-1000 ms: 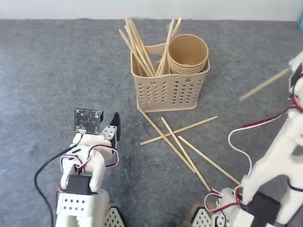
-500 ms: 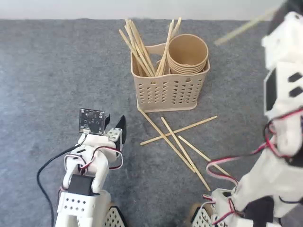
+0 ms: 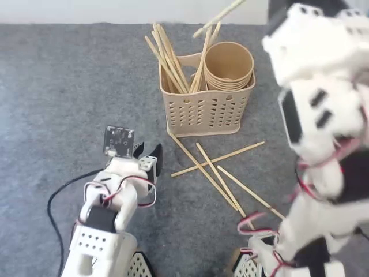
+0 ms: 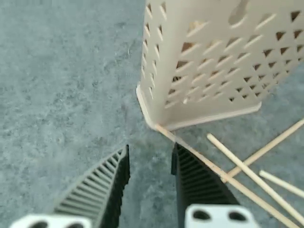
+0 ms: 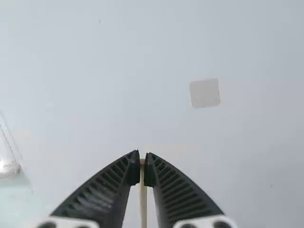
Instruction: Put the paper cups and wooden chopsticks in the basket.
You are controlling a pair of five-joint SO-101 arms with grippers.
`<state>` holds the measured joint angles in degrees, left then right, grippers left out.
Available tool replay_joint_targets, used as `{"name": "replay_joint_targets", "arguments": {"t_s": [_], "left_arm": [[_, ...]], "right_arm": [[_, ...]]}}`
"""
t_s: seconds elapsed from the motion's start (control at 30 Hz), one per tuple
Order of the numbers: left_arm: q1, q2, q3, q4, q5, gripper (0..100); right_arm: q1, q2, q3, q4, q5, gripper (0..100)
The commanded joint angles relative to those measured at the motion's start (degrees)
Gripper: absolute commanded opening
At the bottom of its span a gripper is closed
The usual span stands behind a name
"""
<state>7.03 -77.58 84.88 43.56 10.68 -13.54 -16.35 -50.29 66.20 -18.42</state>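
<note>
The beige basket stands on the grey carpet, holding stacked paper cups and several wooden chopsticks. Several more chopsticks lie loose on the carpet in front of it. My right gripper is shut on one chopstick and faces a pale wall. In the high view that chopstick slants above the basket's far rim, and the raised right arm looms at the right. My left gripper is open, low over the carpet just short of the basket's corner, with a loose chopstick under one finger.
The carpet to the left of the basket and around the left arm is bare. A cable trails beside the left arm's base. The right arm's base and red and white wires sit at the bottom right, close to the loose chopsticks' ends.
My right arm has swung up and to the left, carrying the chopstick from the right edge to above the basket. The left gripper has crept to the right toward the basket.
</note>
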Motion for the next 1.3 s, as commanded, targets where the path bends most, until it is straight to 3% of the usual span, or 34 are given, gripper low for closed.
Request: {"name": "replay_joint_targets", "arguments": {"t_s": [0.0, 0.37, 0.5, 0.87, 1.1, 1.27], "left_arm": [[0.6, 8.9, -6.1, -3.7, 0.9, 14], [6.2, 25.9, -8.7, -11.2, -0.1, 14], [7.9, 28.7, -9.1, -11.9, -3.3, 14], [8.4, 43.4, -16.3, -13.8, -3.2, 14], [8.4, 49.6, -20.3, -13.4, -3.5, 17], [8.9, 49.8, -22.1, -9.3, -3.6, 27]], "right_arm": [[-1.0, 5.6, -1.6, -0.9, -1.1, 0.8], [-4.6, 16.7, -1.6, 4.8, -0.7, 0.8], [-5.1, 19.7, -1.6, 7.8, 2.8, 0.8], [-10.9, 28.0, -1.8, 11.3, 7.4, 1.1], [-10.8, 22.5, -1.9, 15.1, 7.4, 15.5], [-10.5, 15.1, -1.9, 17.2, 7.4, 12.1]]}}
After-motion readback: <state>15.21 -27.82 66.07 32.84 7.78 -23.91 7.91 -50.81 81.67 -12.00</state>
